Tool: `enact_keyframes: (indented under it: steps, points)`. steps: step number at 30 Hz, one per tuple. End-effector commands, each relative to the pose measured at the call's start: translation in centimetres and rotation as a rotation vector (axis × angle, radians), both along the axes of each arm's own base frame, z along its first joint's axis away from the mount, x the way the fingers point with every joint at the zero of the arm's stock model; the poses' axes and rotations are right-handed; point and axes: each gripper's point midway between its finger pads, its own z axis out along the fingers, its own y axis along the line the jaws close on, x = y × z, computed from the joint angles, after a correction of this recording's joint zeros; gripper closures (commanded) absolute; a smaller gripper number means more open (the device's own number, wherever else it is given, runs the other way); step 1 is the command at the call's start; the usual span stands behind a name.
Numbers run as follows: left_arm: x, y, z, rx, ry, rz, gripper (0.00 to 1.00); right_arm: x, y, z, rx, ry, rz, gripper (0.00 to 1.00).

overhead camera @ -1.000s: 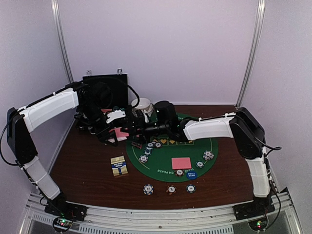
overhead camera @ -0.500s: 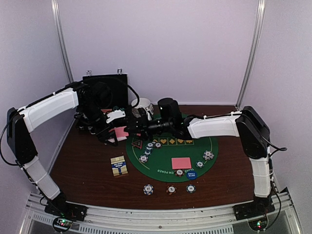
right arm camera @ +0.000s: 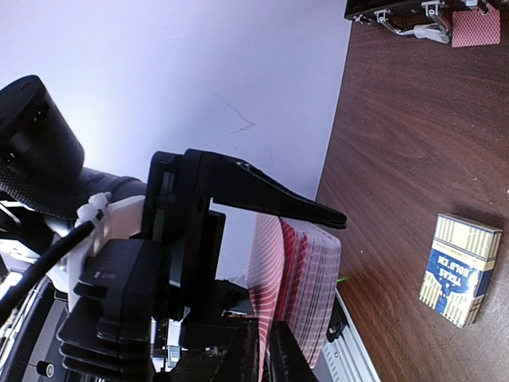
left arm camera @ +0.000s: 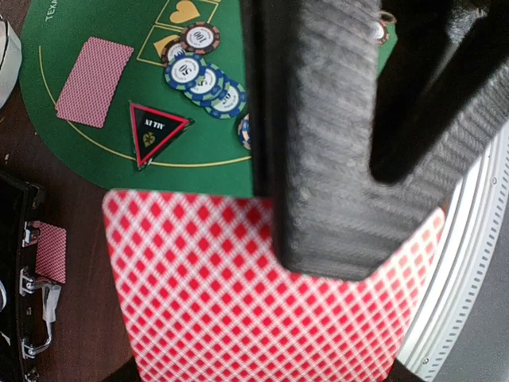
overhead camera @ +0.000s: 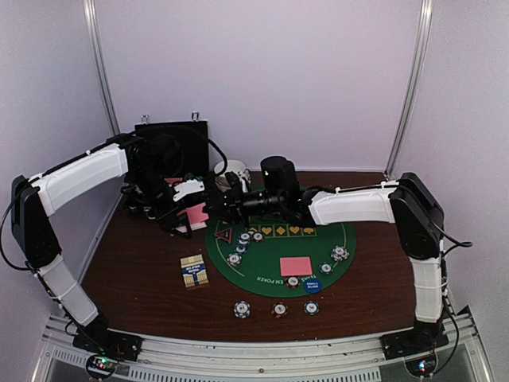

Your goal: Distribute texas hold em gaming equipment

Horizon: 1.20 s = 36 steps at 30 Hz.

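Observation:
My left gripper [overhead camera: 189,208] is shut on a deck of pink-backed cards [overhead camera: 197,215], held above the table's left part; the deck fills the left wrist view [left arm camera: 238,294] under one finger [left arm camera: 318,159]. My right gripper [overhead camera: 226,204] reaches left to the deck. In the right wrist view its fingertips [right arm camera: 266,350] pinch one card [right arm camera: 266,278] bowed away from the deck [right arm camera: 318,270]. On the green mat [overhead camera: 262,274] lie a pink card [overhead camera: 296,266], a red-triangle token [overhead camera: 223,235], a blue disc [overhead camera: 312,285] and striped chips [overhead camera: 242,243].
Three chips [overhead camera: 279,309] sit in a row in front of the mat. A card box [overhead camera: 194,271] lies left of the mat. A black case [overhead camera: 171,139] stands at the back left, with a card [right arm camera: 475,28] inside. A white mug stands behind the grippers.
My right gripper and wrist have risen a little. The left arm and the deck have stayed in place.

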Motion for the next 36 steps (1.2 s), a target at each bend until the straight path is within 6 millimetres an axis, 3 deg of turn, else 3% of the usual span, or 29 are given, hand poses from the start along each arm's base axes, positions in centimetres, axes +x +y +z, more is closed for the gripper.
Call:
enact_keyframes:
  steps: [1,4,12,26,30,36]
  points:
    - [0.5,0.0,0.6,-0.012,-0.031,-0.005,1.0,-0.5,-0.6,3.0,0.068,-0.019,0.016,0.95]
    - [0.5,0.0,0.6,-0.009,-0.035,-0.005,1.0,-0.5,-0.5,2.7,0.077,0.0,0.02,1.0]
    - [0.4,0.1,0.6,-0.008,-0.039,-0.006,1.0,-0.1,-1.2,2.0,0.059,0.009,0.011,1.0]
    - [0.3,0.1,0.7,-0.01,-0.038,-0.01,1.0,2.4,-5.5,3.5,0.087,0.009,-0.077,1.0]
    - [0.3,0.2,0.7,-0.008,-0.041,-0.009,1.0,3.4,-7.3,3.2,0.077,0.014,-0.11,1.0]
    - [0.3,0.3,0.7,-0.005,-0.043,-0.008,1.0,7.0,-12.0,1.5,0.053,0.036,-0.204,1.0]
